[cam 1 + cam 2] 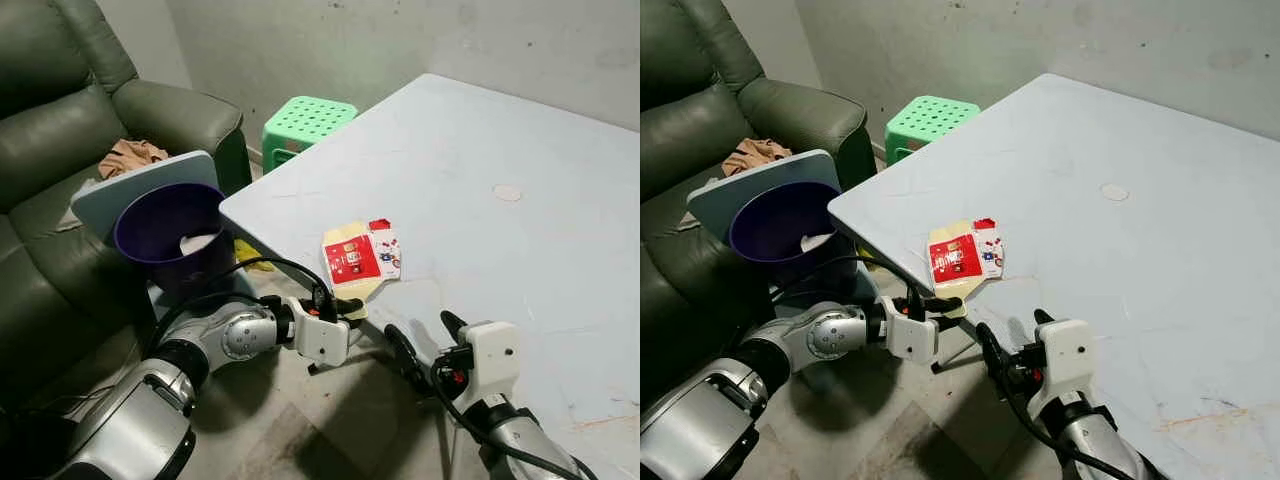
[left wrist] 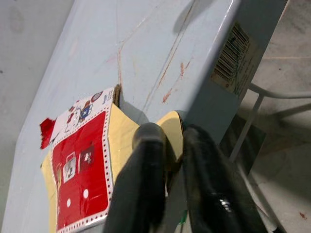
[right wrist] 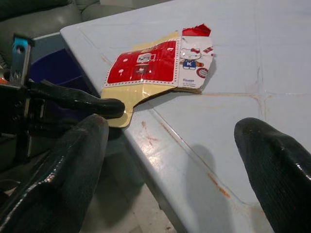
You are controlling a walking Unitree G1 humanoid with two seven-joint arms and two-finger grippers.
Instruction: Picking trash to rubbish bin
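Note:
A flattened red and white carton (image 1: 360, 260) lies at the near edge of the pale blue table (image 1: 500, 140), one tan flap hanging over the edge. My left gripper (image 1: 348, 306) sits just below that edge, shut on the overhanging flap (image 2: 171, 130); in the right wrist view its black fingers (image 3: 77, 99) pinch the flap from the side. My right gripper (image 1: 428, 343) hovers open at the table's front edge, a little to the right of the carton, with nothing between its fingers (image 3: 73, 160). The purple rubbish bin (image 1: 170, 232) stands on a pale board to the left of the table.
A dark green sofa (image 1: 60, 150) fills the left side, with a crumpled cloth (image 1: 130, 155) lying on it behind the bin. A green plastic stool (image 1: 305, 120) stands by the table's far left corner. Table legs (image 2: 262, 97) run beneath the edge.

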